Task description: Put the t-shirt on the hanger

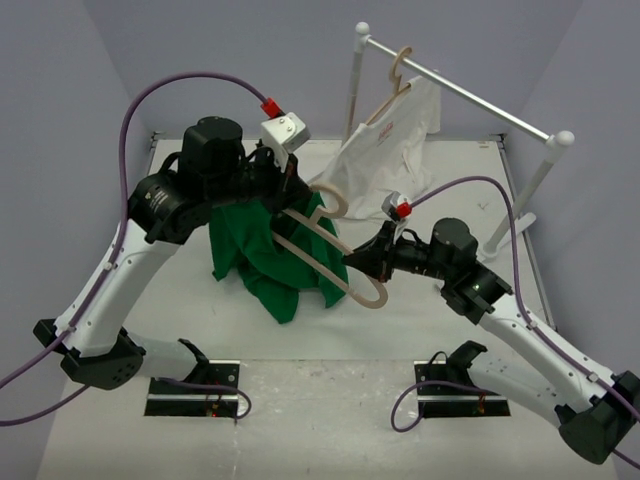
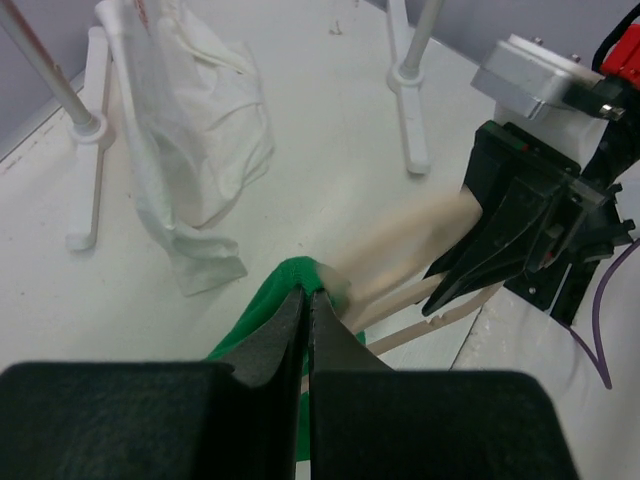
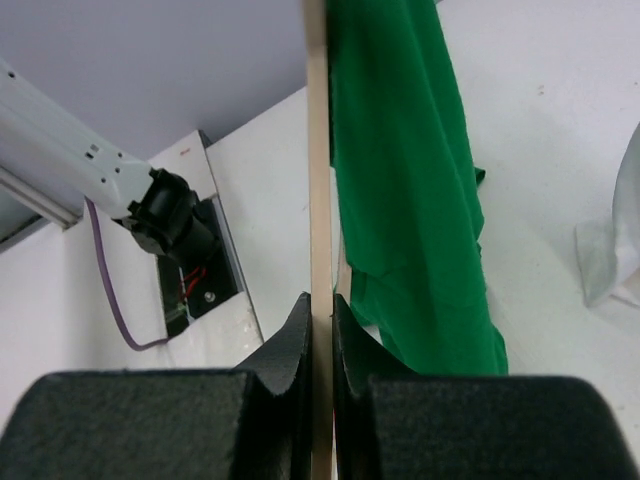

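T-shirt point(image 2: 285, 272) — inside left gripper point(image 2: 308, 292)

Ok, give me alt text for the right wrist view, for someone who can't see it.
The right tool is shut on a thin bar of the wooden hanger, which runs straight up the frame. The green t-shirt hangs just right of the bar over the white table, with an edge of the white garment at far right.

The white table point(image 1: 330, 340) carries the feet of a white clothes rack point(image 1: 470, 93) at its far right. The hem of the white garment point(image 1: 395, 150) pools on it. Two black base plates point(image 1: 195, 397) sit at its near edge.
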Robot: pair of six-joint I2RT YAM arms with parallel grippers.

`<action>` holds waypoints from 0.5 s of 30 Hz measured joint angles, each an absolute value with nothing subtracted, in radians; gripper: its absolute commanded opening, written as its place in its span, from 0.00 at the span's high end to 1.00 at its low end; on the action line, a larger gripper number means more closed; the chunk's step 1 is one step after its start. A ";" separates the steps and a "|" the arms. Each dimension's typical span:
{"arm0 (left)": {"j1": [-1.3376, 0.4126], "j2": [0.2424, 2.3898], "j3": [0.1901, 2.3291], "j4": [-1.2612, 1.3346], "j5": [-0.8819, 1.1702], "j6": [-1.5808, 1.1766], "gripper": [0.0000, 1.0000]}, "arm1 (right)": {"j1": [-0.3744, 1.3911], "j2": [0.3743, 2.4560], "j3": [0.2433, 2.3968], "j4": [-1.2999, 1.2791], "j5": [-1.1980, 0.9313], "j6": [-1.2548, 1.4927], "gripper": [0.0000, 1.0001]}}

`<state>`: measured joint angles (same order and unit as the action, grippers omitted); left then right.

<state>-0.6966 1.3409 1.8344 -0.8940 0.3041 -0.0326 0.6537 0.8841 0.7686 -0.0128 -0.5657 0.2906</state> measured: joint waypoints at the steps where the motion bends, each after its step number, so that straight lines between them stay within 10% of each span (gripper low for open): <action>1: -0.699 1.352 1.844 -0.903 0.311 -0.029 1.00 | 0.654 0.858 0.757 -0.009 -0.560 0.309 1.00; 15: -0.819 1.431 1.925 -0.910 0.151 -0.005 0.81 | 0.654 0.834 0.600 0.264 -0.583 0.425 1.00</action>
